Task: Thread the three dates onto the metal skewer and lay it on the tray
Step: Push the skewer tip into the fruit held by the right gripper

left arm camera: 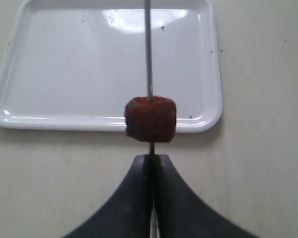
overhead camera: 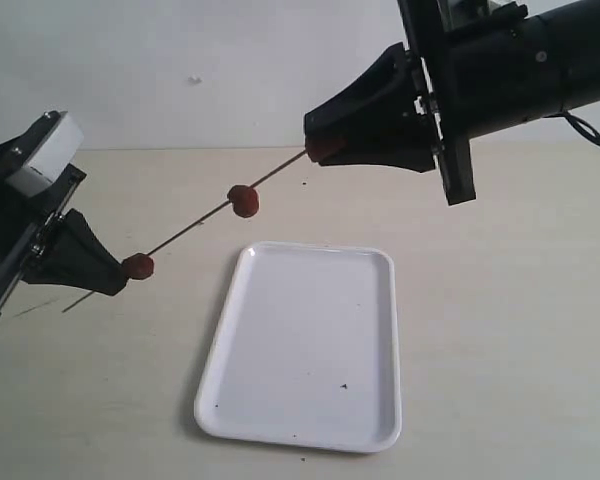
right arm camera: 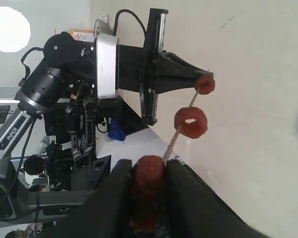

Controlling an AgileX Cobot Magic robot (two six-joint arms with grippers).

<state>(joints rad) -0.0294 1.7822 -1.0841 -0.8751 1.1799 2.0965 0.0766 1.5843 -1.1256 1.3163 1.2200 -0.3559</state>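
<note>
Left gripper (left arm camera: 151,159): pinched together on metal skewer (left arm camera: 148,49); near date (left arm camera: 150,119), middle date (overhead camera: 244,201) threaded. Right gripper (right arm camera: 148,166): clamped on third date (right arm camera: 149,188). White tray (overhead camera: 310,330) on table (overhead camera: 500,300).

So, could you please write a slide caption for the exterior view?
Left gripper holds the metal skewer bearing two dates; right gripper grips the third date; white tray nearby.

Left gripper (overhead camera: 118,277) low, pinched closed, right gripper (overhead camera: 316,141) raised, jaws partly apart

Skewer (overhead camera: 190,227) spanning left tool (overhead camera: 120,272) to right tool (overhead camera: 315,142), dates (overhead camera: 244,201) along it, tray (overhead camera: 310,330) in front.
</note>
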